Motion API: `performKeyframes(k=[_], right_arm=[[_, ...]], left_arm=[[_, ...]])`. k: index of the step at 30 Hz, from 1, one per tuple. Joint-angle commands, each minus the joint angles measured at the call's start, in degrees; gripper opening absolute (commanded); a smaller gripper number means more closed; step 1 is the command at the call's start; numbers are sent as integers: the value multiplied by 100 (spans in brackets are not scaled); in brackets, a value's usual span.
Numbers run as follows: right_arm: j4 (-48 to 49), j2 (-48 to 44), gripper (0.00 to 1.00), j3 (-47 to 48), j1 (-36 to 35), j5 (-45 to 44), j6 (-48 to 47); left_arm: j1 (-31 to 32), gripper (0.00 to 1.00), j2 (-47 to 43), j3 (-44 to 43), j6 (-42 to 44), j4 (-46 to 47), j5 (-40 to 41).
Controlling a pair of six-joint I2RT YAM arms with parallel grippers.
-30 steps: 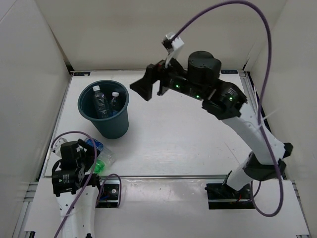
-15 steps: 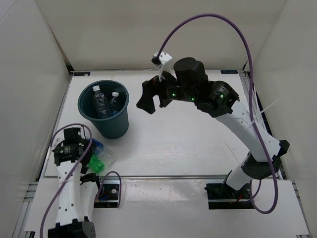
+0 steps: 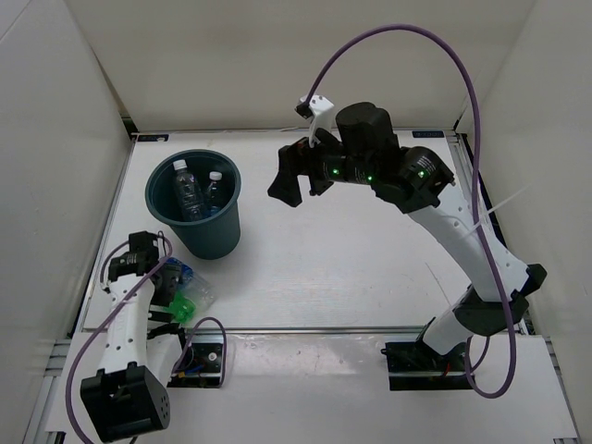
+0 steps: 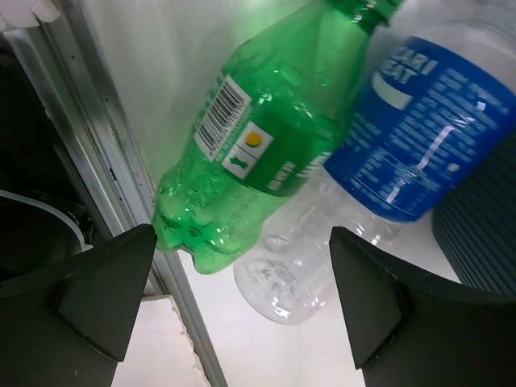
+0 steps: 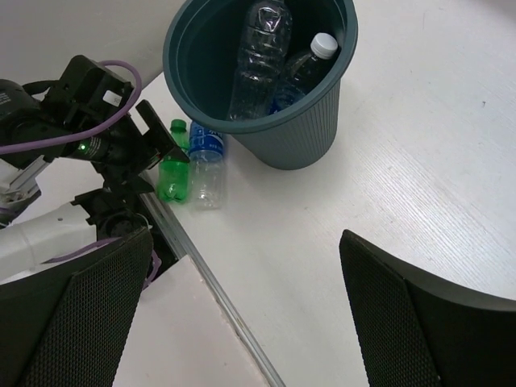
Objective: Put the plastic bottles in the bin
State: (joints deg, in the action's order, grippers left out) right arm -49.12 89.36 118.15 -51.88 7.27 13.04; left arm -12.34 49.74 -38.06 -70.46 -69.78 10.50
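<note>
1. Half the job looks done. Two clear bottles (image 3: 188,190) stand inside the bin (image 3: 208,236), one showing a white cap. The green bottle (image 4: 258,145) and the blue-labelled bottle (image 4: 419,137) lie on the table (image 3: 324,259) just beside the bin's base, near its front left edge.
2. I judge the step in hand to be the pick of the third bottle. My left gripper (image 4: 242,242) hangs over the lying pair with its jaws spread wide and nothing pinched. The green bottle's base sits between the fingers in that view.
3. My right gripper (image 5: 246,238) is spread wide too and carries nothing. It is raised over the table to the right of the bin.
4. The next move calls for lowering the left fingers astride the green bottle's body, closing, lifting and carrying it over the bin's rim. The two bottles lie touching side by side, and the metal rail (image 4: 105,161) runs close along the green one's other side. So each finger has little room, and the thin plastic may roll or buckle.
5. The left wrist view alone shows the barcode, the labels and that contact between the bottles. The right wrist view alone shows the green bottle from cap to base. The top view shows both arms, but my left arm hides most of the pair.
</note>
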Motion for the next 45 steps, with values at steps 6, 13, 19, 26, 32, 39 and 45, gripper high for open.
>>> performKeyframes(k=[6,13,19,26,32,39,45], right_arm=[[87,-323,100,-117,29,-225,-56],[-18,-376,100,-117,81,-419,-108],[-71,-376,100,-64,257,-419,5],[-124,-376,100,42,415,-243,59],[-177,-323,100,42,415,-191,59],[-177,-323,100,94,530,-15,120],[-177,-323,100,94,530,-15,120]], left_arm=[[-41,100,396,422,-328,385,-162],[-155,88,458,642,-381,790,-444],[-155,66,222,178,-521,309,-312],[-155,60,-447,-1746,-1128,-958,381],[-155,60,-333,-3459,-866,-855,1067],[-50,62,114,-3524,989,2159,445],[881,63,1221,-4147,1938,2636,777]])
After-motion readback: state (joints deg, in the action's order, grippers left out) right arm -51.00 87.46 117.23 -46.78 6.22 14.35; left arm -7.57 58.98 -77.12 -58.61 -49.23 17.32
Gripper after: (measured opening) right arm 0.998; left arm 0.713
